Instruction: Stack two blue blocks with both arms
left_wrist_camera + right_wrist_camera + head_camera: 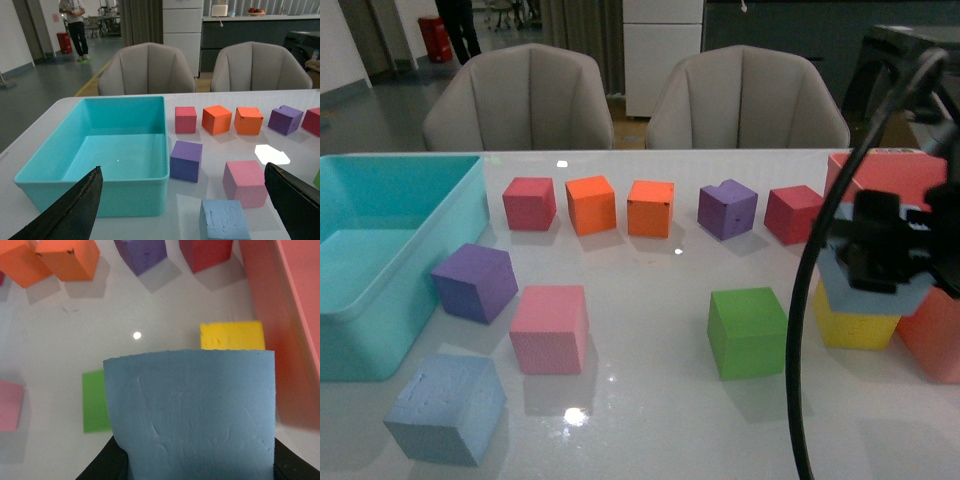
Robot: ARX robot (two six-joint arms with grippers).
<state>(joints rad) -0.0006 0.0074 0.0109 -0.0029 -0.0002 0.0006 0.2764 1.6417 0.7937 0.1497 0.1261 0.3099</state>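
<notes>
One blue block [445, 408] lies on the white table at the front left, just in front of the turquoise bin; in the left wrist view this blue block [225, 220] sits low between the fingers. My left gripper [182, 180] hovers in front of it, open, with its black fingers [70, 210] spread wide and holding nothing. The other blue block [192, 412] fills the right wrist view, and my right gripper [197, 471] is shut on it. In the front view the right gripper [882, 250] holds that blue block [860, 297] above a yellow cube [858, 330] at the right.
A turquoise bin [380, 260] takes up the left side. Purple [475, 282], pink [550, 328] and green [748, 332] cubes lie mid-table. Red, orange and purple cubes line the back. A large salmon bin stands far right. A black cable [805, 330] hangs down.
</notes>
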